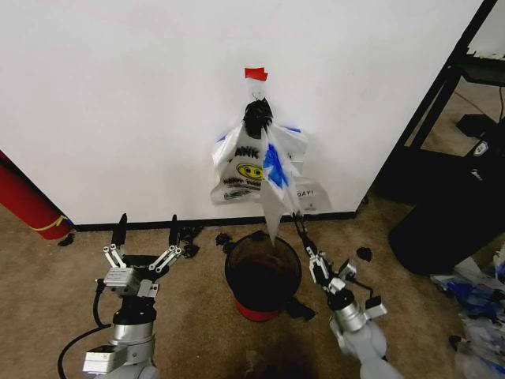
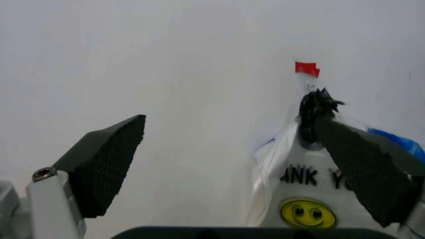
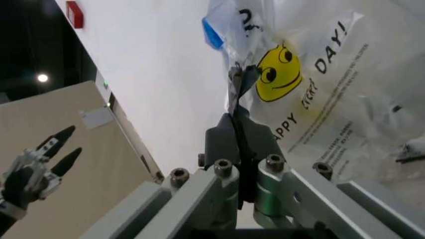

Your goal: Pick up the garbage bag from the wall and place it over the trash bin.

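1. Farther from the head camera than the left one, the right end effector [image 1: 301, 229] reaches up at 5 o'clock of the frame, its fingers pinched closed on the lower tail of the bag [image 1: 275, 178].
2. The left end effector [image 1: 146, 230] waits at 7 o'clock, jaws spread wide and holding nothing, pointed at the wall [image 1: 118, 103].
3. The clear, blue-patched bag hangs from the hook under the red tape [image 1: 256, 73], draped in front of a white smiley bag [image 1: 241, 170]; its tip dangles just above the bin [image 1: 263, 272].
4. Progress, by my reading: the bag is gripped but not yet off the hook, so lifting it free, opening it and fitting it over the bin's rim all remain.
5. Room to move: open carpet [image 1: 47, 292] lies at the left; a dark stand [image 1: 442, 95] and clutter crowd 3 o'clock, and black scraps ring the bin along the baseboard [image 1: 158, 224].
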Motion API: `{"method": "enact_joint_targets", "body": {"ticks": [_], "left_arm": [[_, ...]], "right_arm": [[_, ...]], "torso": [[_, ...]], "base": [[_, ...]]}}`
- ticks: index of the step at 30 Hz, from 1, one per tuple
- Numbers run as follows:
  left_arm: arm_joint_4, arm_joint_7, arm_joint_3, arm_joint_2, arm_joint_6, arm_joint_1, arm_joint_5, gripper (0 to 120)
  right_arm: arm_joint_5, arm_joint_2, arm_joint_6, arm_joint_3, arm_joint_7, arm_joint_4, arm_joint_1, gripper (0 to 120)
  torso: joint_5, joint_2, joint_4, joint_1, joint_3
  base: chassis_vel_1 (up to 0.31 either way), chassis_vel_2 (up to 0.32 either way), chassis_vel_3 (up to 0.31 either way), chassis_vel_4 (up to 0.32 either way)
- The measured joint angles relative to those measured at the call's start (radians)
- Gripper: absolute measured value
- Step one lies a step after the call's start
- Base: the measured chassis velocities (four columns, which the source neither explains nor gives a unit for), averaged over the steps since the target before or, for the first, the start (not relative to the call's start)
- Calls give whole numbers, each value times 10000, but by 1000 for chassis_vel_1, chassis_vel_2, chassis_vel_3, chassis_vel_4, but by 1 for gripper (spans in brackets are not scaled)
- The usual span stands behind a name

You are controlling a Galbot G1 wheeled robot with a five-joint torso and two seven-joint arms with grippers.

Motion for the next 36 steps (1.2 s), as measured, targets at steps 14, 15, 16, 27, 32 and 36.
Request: {"method": "enact_joint_targets", "body": {"ticks": [14, 15, 16, 27, 32, 36], "left_arm": [[215, -10, -18, 40, 13, -126, -94, 100], [226, -9, -10, 39, 15, -130, -92, 100], [231, -8, -8, 40, 15, -132, -91, 100], [232, -7, -28, 145, 54, -159, -100, 100], [232, -22, -79, 219, 71, -171, -127, 100], [233, -23, -66, 198, 78, -185, -127, 100]], "right_arm": [[341, -675, -414, 210, -761, 1106, -906, 0], [381, -867, -488, 132, -679, 1299, -1004, 0], [394, -1026, -529, 46, -610, 1448, -1087, 0], [-213, -1847, -651, 14, -1106, 1156, -1104, 0], [-257, -1772, -732, 295, -1938, 610, -1116, 0], [-313, -1764, -833, 478, -2492, 475, -1164, 0]], "torso": [[-1, 0, -1, 0, 0], [-1, 1, -1, 0, 0], [0, 0, 0, 0, 0], [0, 1, 0, 1, 1], [1, 1, -1, 1, 1], [0, 1, 0, 1, 1]], "base": [[0, 0, 0, 0], [0, 0, 0, 0], [0, 0, 0, 0], [0, 0, 0, 0], [0, 0, 0, 0], [0, 0, 0, 0]]}}
